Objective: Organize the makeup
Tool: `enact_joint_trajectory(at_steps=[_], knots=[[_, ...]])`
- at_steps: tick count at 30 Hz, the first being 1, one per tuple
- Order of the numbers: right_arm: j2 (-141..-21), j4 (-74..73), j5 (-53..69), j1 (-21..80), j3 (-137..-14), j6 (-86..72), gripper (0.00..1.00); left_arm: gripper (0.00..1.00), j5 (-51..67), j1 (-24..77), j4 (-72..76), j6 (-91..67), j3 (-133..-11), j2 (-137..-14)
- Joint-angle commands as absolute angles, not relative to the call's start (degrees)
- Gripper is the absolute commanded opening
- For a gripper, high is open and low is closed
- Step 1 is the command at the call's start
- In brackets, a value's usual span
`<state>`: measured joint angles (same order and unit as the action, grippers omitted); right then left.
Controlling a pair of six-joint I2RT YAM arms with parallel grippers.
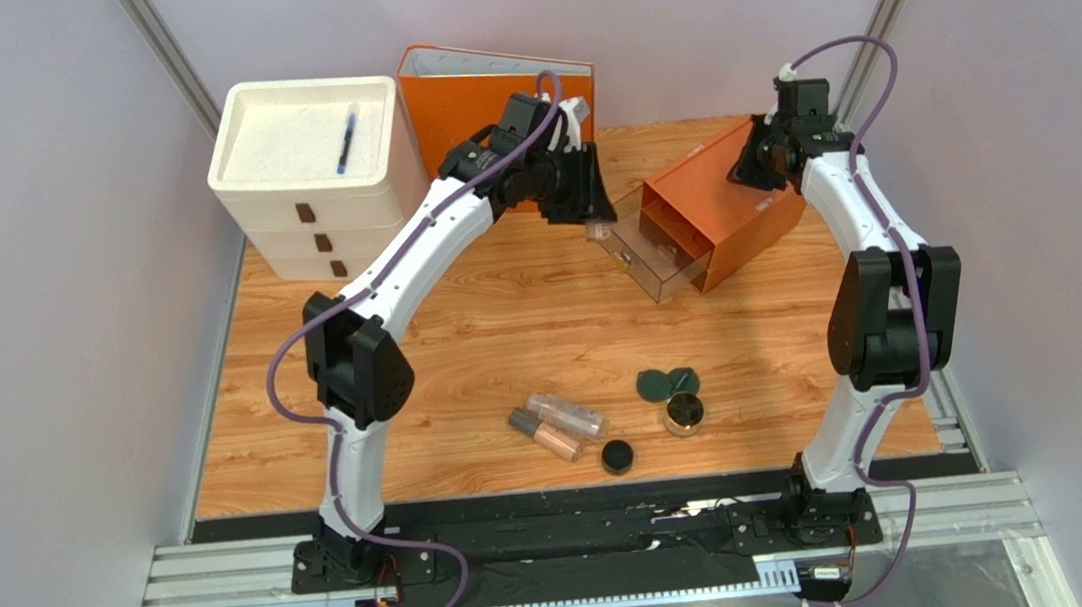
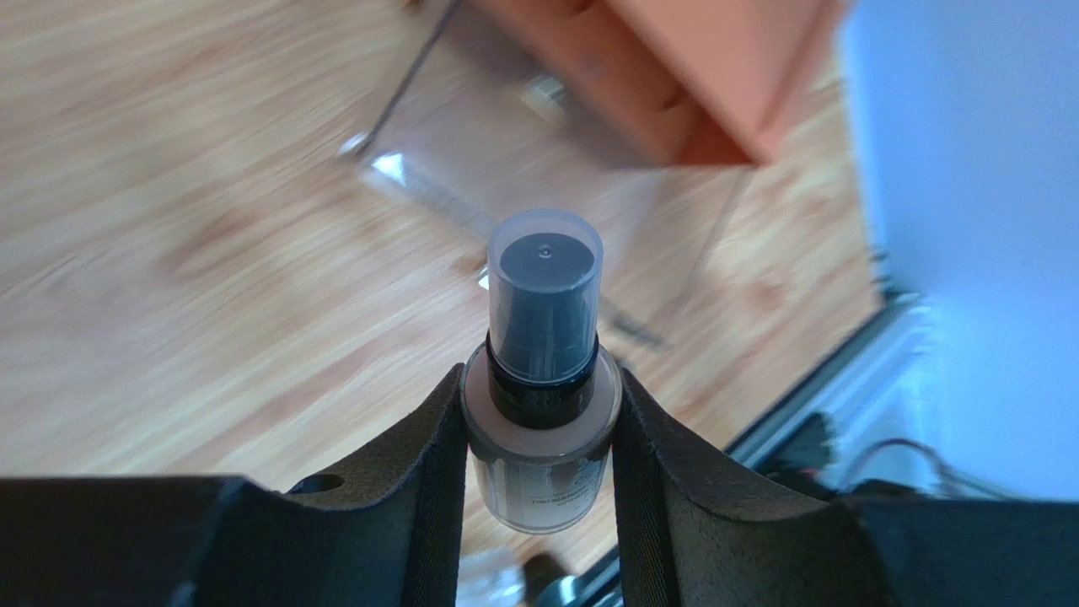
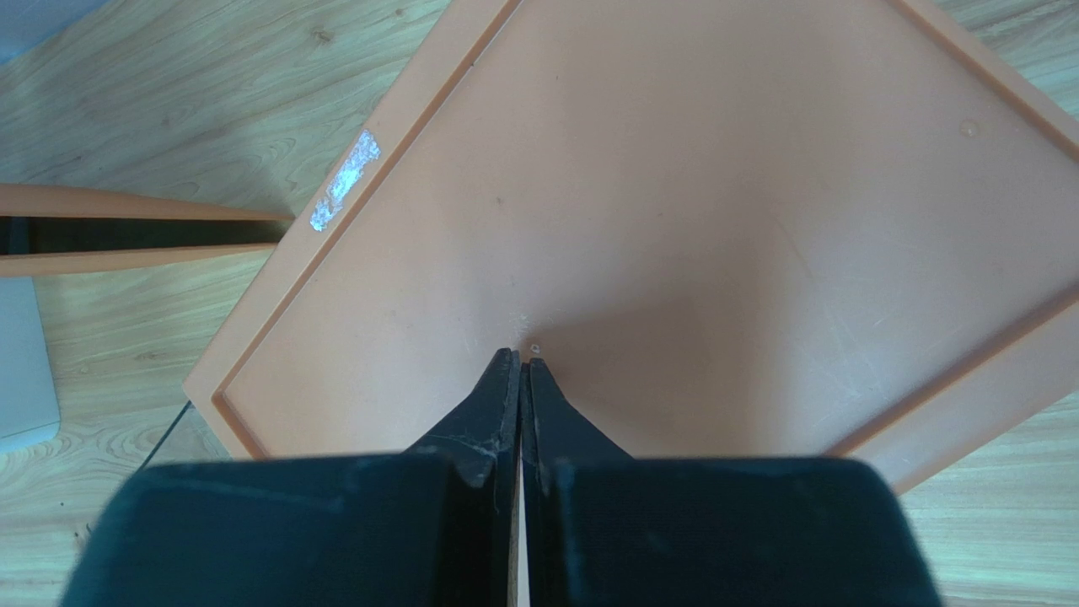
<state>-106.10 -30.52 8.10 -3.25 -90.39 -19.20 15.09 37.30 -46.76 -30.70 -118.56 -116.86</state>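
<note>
1. Over the far middle of the counter [image 1: 474, 326], grips a beige foundation bottle [image 2: 542, 449] in the left claw [image 2: 538, 386], with the jaws partway closed against the bottle's sides.
2. Carries the bottle crosswise between the fingertips, clear cap pointing toward the wrist camera, so its long axis lies across the wrist's aim.
3. Hangs just beside the clear drawer [image 1: 648, 259], which is pulled out of the orange organizer [image 1: 731, 208]. From the top view the drawer's open mouth lies right of the claw and a little nearer the arm bases; from the left wrist view it shows blurred beyond the cap.
4. Presses the right claw [image 3: 521, 369], fingers fully together and holding nothing, onto the organizer's flat top, seemingly to steady the box.
5. Leaves the other makeup well apart at the near middle of the counter:
   - a second foundation bottle [image 1: 543, 435] beside a clear tube [image 1: 571, 415]
   - a dark green twin-disc compact [image 1: 667, 382]
   - a gold-rimmed jar [image 1: 684, 412]
   - a black pot [image 1: 616, 457]
6. Judging from this, calls for a short shift rightward over the drawer before release, with the left arm plainly the nearer and the right arm occupied.
</note>
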Motion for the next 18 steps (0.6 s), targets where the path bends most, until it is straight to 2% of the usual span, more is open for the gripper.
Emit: enact_joint_trajectory(at_steps=[1,4,10,12,13,14,15,16,17,18], knots=[[-113.2,-43.2,8.5,-2.4,-86.0,-17.5,0.0,0.0,28.1,37.5,-40.5,-38.7,-128.5,-124.9],[-113.4,-43.2,8.6,-2.4,-86.1,-17.6,0.0,0.0,32.4,37.7,-32.2,-45.2,-128.7,-127.9],[-113.1,-43.2,8.8,-2.4,-85.7,-17.5,0.0,0.01,33.0,38.6,-27.2,-49.9,-130.5,-132.4],[-113.0,-43.2,8.7,-2.4,-85.5,-17.3,0.0,0.1,33.4,38.7,-25.6,-50.7,-130.8,-132.7],[-112.9,-43.2,8.6,-2.4,-85.3,-17.3,0.0,0.18,33.4,38.8,-25.3,-51.1,-130.9,-133.1],[-112.9,-43.2,8.6,-2.4,-85.4,-17.3,0.0,0.28,33.7,38.8,-24.6,-51.4,-130.9,-133.2],[-112.9,-43.2,8.6,-2.4,-85.3,-17.2,0.0,0.44,33.7,38.8,-24.5,-51.6,-131.0,-133.3],[-112.9,-43.2,8.5,-2.4,-85.3,-17.3,0.0,0.48,33.8,38.8,-24.4,-51.6,-131.3,-133.5],[-112.9,-43.2,8.6,-2.4,-85.3,-17.3,0.0,0.56,33.8,38.8,-24.4,-51.7,-131.4,-133.6],[-112.9,-43.2,8.6,-2.4,-85.3,-17.2,0.0,0.59,33.9,38.8,-24.4,-51.6,-131.5,-133.6]])
